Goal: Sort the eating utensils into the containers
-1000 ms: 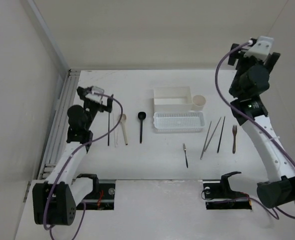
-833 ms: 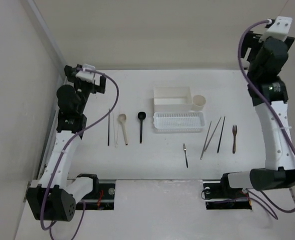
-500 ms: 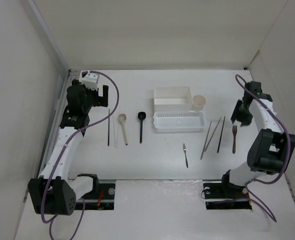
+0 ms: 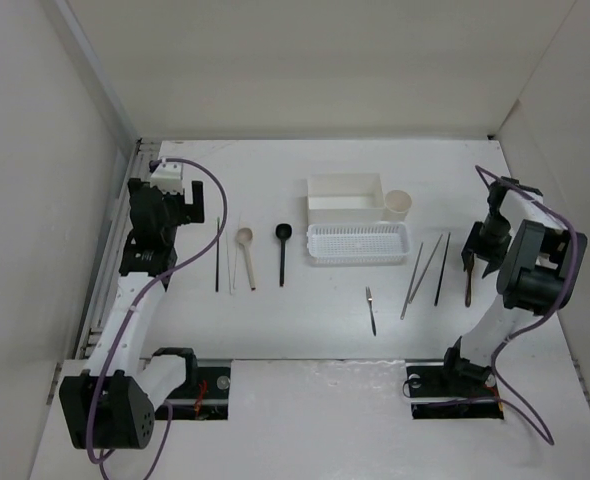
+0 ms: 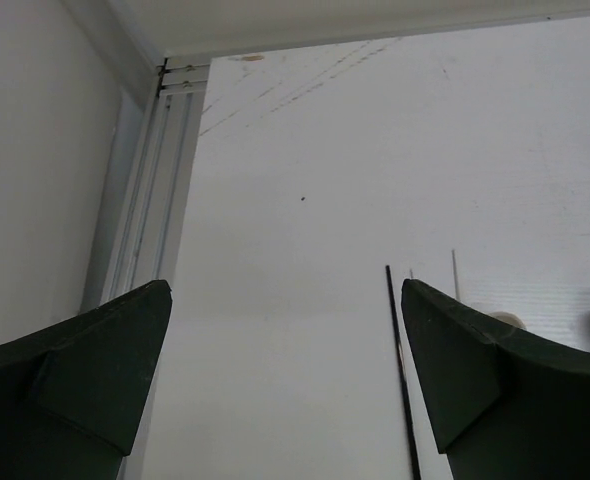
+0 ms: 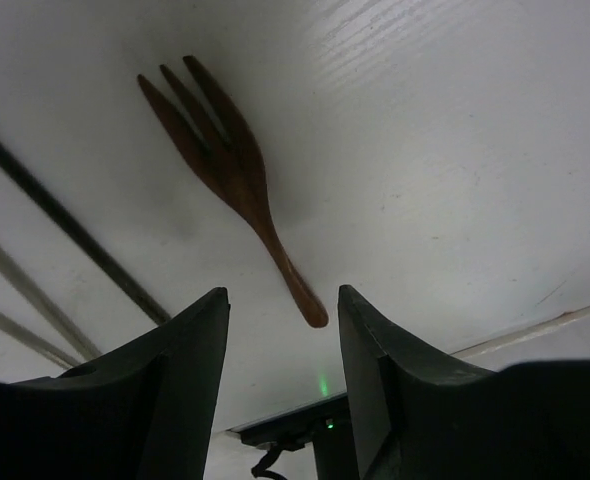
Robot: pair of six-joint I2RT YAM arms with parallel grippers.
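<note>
White table (image 4: 275, 320) with the whole set laid out, so I'll place everything off the perforated basket tray (image 4: 357, 243) in the middle. Left gripper (image 5: 285, 370) hangs far off to the tray's left, jaws spread really wide with nothing between them; right gripper (image 6: 280, 300) is down low well to the tray's right, jaws about half apart, just above a brown fork (image 6: 230, 170) that lies flat on the table, not pinching it as far as I can see; plain white box (image 4: 345, 190) sits right behind the tray; round beige cup (image 4: 398, 205) is at the tray's back right corner; right of the tray lie two grey sticks (image 4: 412, 282) and a dark stick (image 4: 442, 268); left of the tray comes a black spoon (image 4: 282, 250), then a beige spoon (image 4: 246, 255), a pale stick (image 4: 230, 272) and a thin black stick (image 4: 217, 255); a small dark fork (image 4: 371, 310) lies in front of the tray.
</note>
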